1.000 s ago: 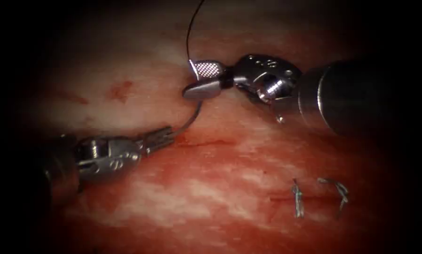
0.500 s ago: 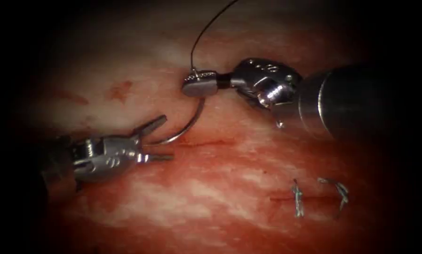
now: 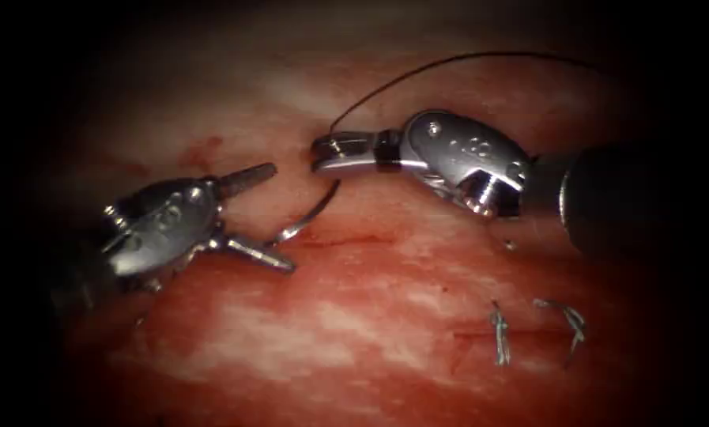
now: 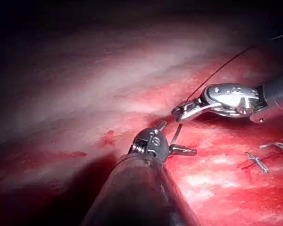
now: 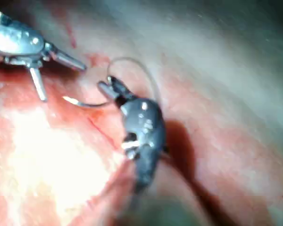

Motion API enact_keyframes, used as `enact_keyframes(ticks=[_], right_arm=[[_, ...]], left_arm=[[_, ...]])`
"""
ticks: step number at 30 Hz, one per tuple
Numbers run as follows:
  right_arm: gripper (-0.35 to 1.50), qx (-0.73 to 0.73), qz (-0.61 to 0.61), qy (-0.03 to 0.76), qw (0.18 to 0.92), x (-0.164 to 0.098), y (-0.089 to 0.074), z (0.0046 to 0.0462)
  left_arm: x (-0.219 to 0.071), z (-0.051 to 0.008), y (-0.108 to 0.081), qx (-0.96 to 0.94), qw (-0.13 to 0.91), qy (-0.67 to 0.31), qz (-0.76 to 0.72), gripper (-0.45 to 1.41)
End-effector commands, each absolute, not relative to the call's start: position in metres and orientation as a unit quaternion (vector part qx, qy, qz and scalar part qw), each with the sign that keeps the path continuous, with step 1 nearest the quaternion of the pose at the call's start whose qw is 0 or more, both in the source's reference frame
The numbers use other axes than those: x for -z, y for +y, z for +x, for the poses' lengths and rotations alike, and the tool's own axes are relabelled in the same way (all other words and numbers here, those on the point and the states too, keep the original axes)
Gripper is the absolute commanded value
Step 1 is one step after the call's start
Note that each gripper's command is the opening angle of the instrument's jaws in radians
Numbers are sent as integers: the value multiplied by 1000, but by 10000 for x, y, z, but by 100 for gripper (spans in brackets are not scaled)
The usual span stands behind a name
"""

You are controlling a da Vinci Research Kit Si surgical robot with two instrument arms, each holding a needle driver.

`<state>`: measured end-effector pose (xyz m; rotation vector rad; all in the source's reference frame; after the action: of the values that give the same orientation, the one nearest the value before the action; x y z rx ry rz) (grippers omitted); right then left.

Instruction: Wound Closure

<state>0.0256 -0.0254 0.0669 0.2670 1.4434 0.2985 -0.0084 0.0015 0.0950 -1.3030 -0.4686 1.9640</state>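
My right tool (image 3: pixel 318 154) has its jaws shut on the curved needle (image 3: pixel 311 215) at its tail end, where the thread joins. The needle arcs down and left above the tissue (image 3: pixel 354 316), and its tip hangs free just above the cut (image 3: pixel 346 238). My left tool (image 3: pixel 281 215) stands wide open on either side of the tip and holds nothing. The dark thread (image 3: pixel 449 58) sweeps up and to the right from the right jaws. In the right wrist view the needle (image 5: pixel 85 103) juts from my right tool (image 5: pixel 106 85) towards the open left tool (image 5: pixel 62 82).
Two tied stitches with cut ends (image 3: pixel 500 334) (image 3: pixel 569 320) sit at the lower right, across a separate cut. Red fluid smears the tissue around the cut, with a small red spot (image 3: pixel 202 150) at the upper left.
The left jaws let go of the needle and opened wide, and the left tool drew back. The right jaws shut on the needle's tail end and rolled. The thread swung over to the right.
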Motion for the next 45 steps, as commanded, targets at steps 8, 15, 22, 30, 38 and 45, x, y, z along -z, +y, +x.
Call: enact_keyframes(ticks=[8,15,22,30,38,45], right_arm=[[-35,-30,89,675,732,-673,-258,260],[-35,11,78,673,735,-669,-262,261],[-35,38,68,675,734,-661,-265,267],[-35,49,63,677,732,-650,-267,268],[-35,71,47,681,728,-647,-270,271],[-35,79,45,682,725,-643,-273,273]], left_arm=[[-988,-94,26,-766,356,-245,-477,47],[-998,-94,28,-780,346,-275,-444,39],[-1005,-105,34,-781,337,-289,-439,37],[-1027,-116,32,-783,337,-301,-428,39],[-1030,-120,22,-768,301,-355,-441,36],[-1029,-122,25,-757,284,-380,-450,-21]])
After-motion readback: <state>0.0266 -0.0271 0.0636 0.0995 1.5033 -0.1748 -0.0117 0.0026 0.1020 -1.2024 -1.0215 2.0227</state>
